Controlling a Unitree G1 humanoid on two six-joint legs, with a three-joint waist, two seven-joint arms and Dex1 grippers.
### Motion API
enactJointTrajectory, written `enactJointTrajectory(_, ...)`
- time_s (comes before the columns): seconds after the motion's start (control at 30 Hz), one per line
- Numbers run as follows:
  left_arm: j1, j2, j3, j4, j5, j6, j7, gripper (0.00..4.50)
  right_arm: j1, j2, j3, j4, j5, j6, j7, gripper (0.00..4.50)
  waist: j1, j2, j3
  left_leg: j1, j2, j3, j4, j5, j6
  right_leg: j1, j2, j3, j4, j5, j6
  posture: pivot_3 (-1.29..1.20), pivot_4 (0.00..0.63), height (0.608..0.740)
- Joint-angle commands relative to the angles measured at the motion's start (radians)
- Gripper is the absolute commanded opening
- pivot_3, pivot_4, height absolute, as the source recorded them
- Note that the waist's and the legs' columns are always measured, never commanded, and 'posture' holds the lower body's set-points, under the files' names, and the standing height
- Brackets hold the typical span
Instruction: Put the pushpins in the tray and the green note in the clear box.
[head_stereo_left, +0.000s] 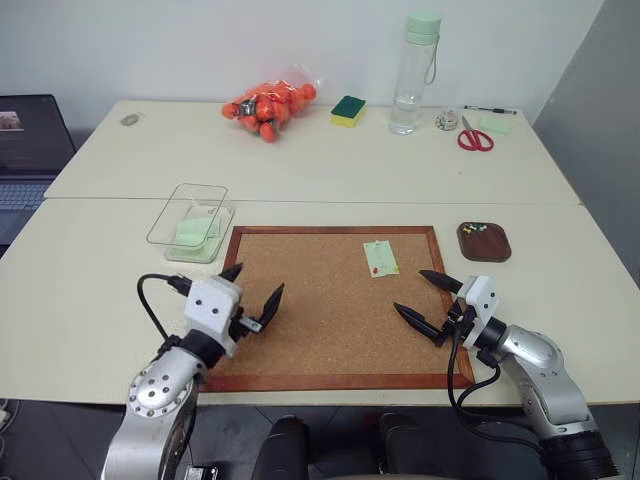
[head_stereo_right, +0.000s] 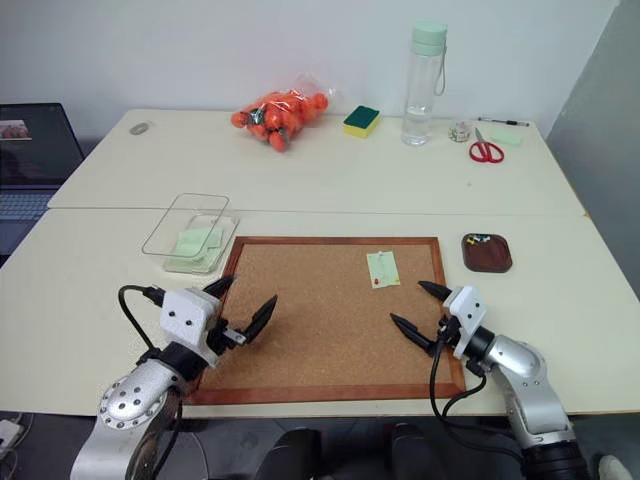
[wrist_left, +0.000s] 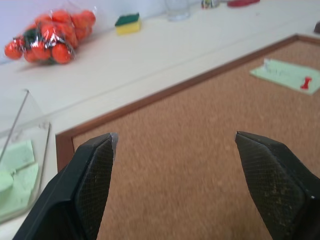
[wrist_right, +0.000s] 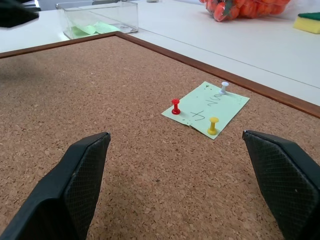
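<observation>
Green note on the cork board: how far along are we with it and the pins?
Done: the small dark brown wooden tray already holds a few pushpins, and the clear plastic box holds green slips. In hand: nothing; the left gripper and right gripper hover open over the cork board. The pale green paper note is pinned by red, yellow and white pushpins.

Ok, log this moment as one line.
green note: pinned on cork board | tray: holds pins | left gripper: open | right gripper: open
</observation>
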Motion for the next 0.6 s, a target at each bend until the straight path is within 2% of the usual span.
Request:
enactJointTrajectory(0.03, -0.029, 0.014, 0.037, -0.031, -0.057, 0.008, -0.024, 3.96, -0.009, -0.003, -0.009, -0.036, -0.002, -0.014, -0.002, 4.50, -0.001, 0.000, 0.000, 0.000, 0.000, 0.000, 0.000, 0.000, 0.000, 0.000, 0.000, 0.000, 0.000, 0.000, 0.000, 0.00, 0.150, 0.740)
enactJointTrajectory(0.6, -0.102, 0.043, -0.018, 0.011, -0.112, 0.070, -0.094, 3.96, -0.068, 0.019, -0.036, -0.088, 0.039, 0.059, -0.063, 4.50, -0.001, 0.000, 0.000, 0.000, 0.000, 0.000, 0.000, 0.000, 0.000, 0.000, 0.000, 0.000, 0.000, 0.000, 0.000, 0.00, 0.150, 0.740)
